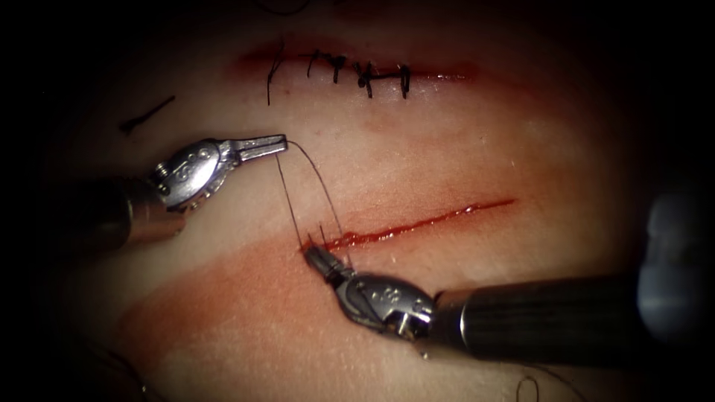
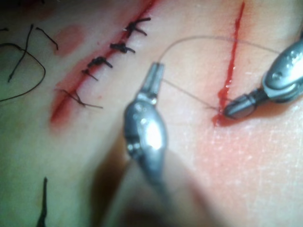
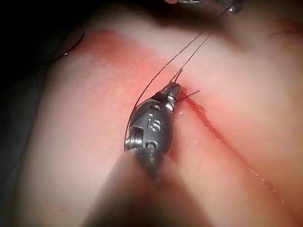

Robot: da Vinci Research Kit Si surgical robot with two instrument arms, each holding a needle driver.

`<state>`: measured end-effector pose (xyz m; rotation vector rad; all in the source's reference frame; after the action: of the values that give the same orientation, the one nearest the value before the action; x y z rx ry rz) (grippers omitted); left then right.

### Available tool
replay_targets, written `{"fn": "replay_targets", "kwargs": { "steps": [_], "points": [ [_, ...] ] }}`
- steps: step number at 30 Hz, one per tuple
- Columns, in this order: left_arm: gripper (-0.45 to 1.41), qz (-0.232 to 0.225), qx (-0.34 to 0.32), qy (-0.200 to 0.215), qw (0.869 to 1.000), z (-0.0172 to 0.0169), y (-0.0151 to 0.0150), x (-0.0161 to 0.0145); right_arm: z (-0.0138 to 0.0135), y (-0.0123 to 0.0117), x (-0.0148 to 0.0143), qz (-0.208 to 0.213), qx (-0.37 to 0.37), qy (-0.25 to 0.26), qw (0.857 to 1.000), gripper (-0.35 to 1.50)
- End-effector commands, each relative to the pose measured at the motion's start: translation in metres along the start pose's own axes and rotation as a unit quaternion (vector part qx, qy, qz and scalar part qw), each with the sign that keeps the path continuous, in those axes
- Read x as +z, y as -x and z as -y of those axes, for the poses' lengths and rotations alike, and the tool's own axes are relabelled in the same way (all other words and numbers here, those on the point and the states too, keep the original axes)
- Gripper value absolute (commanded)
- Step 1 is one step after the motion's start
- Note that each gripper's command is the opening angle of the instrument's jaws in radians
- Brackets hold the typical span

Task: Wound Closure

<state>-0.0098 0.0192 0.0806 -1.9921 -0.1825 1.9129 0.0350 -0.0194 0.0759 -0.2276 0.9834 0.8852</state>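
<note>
The right arm's tool point(image 3: 173, 90) has "is" stamped on its metal wrist housing. The left arm's tool point(image 1: 279, 143) bears small marks, too faint to read.

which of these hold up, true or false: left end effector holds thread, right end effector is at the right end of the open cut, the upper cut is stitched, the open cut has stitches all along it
1. The left end effector is shut on the thread. True.
2. The right end effector sits at the right end of the open cut. False: it is at the cut's left end, where the thread meets the tissue.
3. The upper cut carries dark stitches. True.
4. The open cut is stitched along its whole length. False: it lies open to the right of the thread.
</note>
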Motion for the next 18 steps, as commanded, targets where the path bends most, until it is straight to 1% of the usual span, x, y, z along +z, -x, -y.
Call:
{"fn": "replay_targets", "kwargs": {
  "steps": [1,7,15,18],
  "points": [
    [-0.45,0.0,0.0,-0.001,1.0,0.0004,0.0008,0.0007,0.001,0.0009,-0.0003,0.002,0.0,-0.002,1.0,-0.35],
    [-0.45,0.0,0.004,-0.007,1.0,0.0026,-0.0004,0.0016,0.0016,0.0017,-0.0013,0.005,-0.004,-0.005,1.0,-0.35],
    [-0.45,0.0,0.013,-0.02,1.0,0.0064,-0.0025,0.0033,0.0017,0.0021,-0.0017,0.006,-0.006,-0.004,1.0,-0.35],
    [-0.45,0.002,0.014,-0.021,1.0,0.0073,-0.0027,0.0039,0.0017,0.0022,-0.0017,0.006,-0.006,-0.004,1.0,-0.35]
  ]
}}
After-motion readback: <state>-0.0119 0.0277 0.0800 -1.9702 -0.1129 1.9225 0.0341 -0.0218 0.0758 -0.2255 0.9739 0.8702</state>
